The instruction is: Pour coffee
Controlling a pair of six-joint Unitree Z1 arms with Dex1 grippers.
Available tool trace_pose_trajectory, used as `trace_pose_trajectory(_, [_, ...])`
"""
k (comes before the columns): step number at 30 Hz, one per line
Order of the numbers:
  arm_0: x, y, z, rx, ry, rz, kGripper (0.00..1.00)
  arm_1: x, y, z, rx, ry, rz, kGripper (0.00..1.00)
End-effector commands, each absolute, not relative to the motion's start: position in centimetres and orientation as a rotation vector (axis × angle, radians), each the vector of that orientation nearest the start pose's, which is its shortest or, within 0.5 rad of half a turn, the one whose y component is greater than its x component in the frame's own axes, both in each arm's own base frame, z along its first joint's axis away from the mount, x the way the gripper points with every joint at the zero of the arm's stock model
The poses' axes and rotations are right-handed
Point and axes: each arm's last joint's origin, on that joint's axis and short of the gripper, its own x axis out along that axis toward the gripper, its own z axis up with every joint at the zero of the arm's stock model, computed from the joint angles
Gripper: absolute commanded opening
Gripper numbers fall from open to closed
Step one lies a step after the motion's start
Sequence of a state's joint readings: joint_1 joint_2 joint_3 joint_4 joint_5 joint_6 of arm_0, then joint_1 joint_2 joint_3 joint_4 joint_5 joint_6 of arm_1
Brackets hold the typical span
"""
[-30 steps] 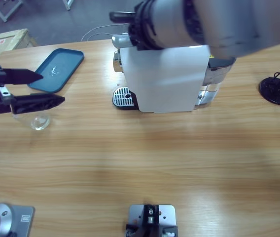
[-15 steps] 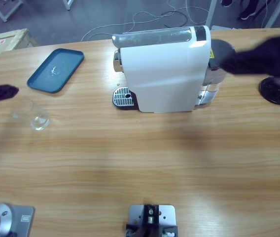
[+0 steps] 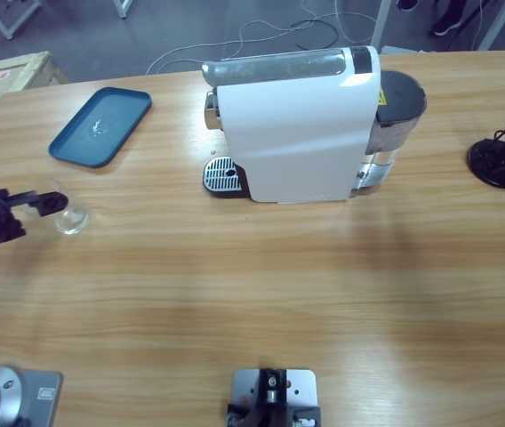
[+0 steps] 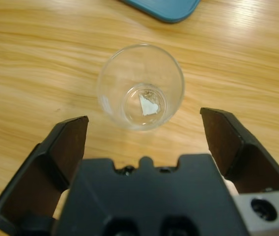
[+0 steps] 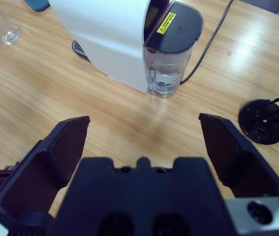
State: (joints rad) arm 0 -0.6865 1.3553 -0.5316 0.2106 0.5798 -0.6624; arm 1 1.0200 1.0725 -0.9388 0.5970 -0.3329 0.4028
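One clear glass cup (image 4: 140, 87) stands upright on the wooden worktop (image 3: 252, 294), just ahead of the left tool (image 4: 144, 130), whose jaws gape wide, holding nothing; the right tool (image 5: 144, 132) hangs equally wide and empty over the worktop, short of the white coffee machine (image 3: 292, 129), whose water tank (image 5: 171, 49) bears a yellow warning sticker (image 5: 165, 22), writing unreadable; a blue tray (image 3: 101, 125) lies nearby.

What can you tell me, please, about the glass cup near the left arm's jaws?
The cup is clear, looks like glass or plastic, and stands upright on the wooden table, below the blue tray in the high view. It holds no liquid; a small white fleck shows at its bottom. The left gripper is just short of it with open jaws on either side, not touching it.
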Motion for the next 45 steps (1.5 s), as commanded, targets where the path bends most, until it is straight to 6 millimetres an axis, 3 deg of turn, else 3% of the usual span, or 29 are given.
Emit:
trace_pose_trajectory(1, [16.4, -9.5, 20.5, 0.078, 0.815, 0.27, 0.992, 7.5, 9.2, 34.6, -0.104, 0.728, 0.491, 1.0])
trace_pose_trajectory(7, [17.8, -10.4, 18.5, 0.108, 0.823, 0.325, 0.991, 6.3, 7.2, 33.8, -0.115, 0.752, 0.48, 1.0])
trace_pose_trajectory(14, [18.1, -10.5, 16.9, 0.08, 0.83, 0.365, 0.96, 6.2, 7.2, 33.8, -0.118, 0.763, 0.48, 1.0])
trace_pose_trajectory(17, [18.3, -10.5, 16.6, 0.075, 0.821, 0.361, 0.857, 6.2, 7.1, 33.9, -0.119, 0.767, 0.479, 1.0])
trace_pose_trajectory(20, [18.6, -10.5, 16.3, 0.076, 0.811, 0.36, 0.529, 6.1, 6.9, 33.9, -0.108, 0.774, 0.474, 1.0])
trace_pose_trajectory(21, [18.8, -10.3, 16.3, 0.085, 0.815, 0.366, 0.483, 6.0, 6.8, 33.9, -0.103, 0.775, 0.473, 1.0])
trace_pose_trajectory(23, [19.2, -9.8, 16.1, 0.093, 0.823, 0.384, 0.513, 5.9, 6.7, 33.9, -0.096, 0.775, 0.472, 1.0])
trace_pose_trajectory(30, [19.3, -9.0, 16.3, 0.093, 0.839, 0.311, 0.47, 5.9, 6.7, 33.5, -0.08, 0.792, 0.459, 1.0])
trace_pose_trajectory(31, [19.1, -8.9, 16.5, 0.088, 0.838, 0.294, 0.441, 5.9, 6.7, 33.4, -0.077, 0.792, 0.457, 1.0])
trace_pose_trajectory(32, [18.9, -8.8, 16.9, 0.092, 0.83, 0.27, 0.299, 5.9, 6.6, 33.4, -0.077, 0.792, 0.457, 1.0])
trace_pose_trajectory(33, [18.5, -8.9, 17.6, 0.097, 0.817, 0.228, 0.143, 5.9, 6.6, 33.4, -0.076, 0.79, 0.456, 1.0])
trace_pose_trajectory(35, [17.7, -9.3, 19.8, 0.101, 0.768, 0.066, 0.018, 5.8, 6.5, 33.4, -0.075, 0.786, 0.454, 1.0])
trace_pose_trajectory(38, [17.1, -10.5, 22.5, 0.138, 0.712, -0.262, 0.0, 5.7, 6.2, 33.4, -0.07, 0.774, 0.455, 1.0])
trace_pose_trajectory(41, [17.4, -12.2, 24.1, 0.341, 0.68, -0.72, 0.0, 5.4, 5.7, 33.3, -0.068, 0.763, 0.459, 1.0])
trace_pose_trajectory(45, [19.5, -13.9, 23.3, 0.497, 0.685, -0.897, 0.0, 5.3, 5.5, 32.9, -0.066, 0.761, 0.459, 1.0])
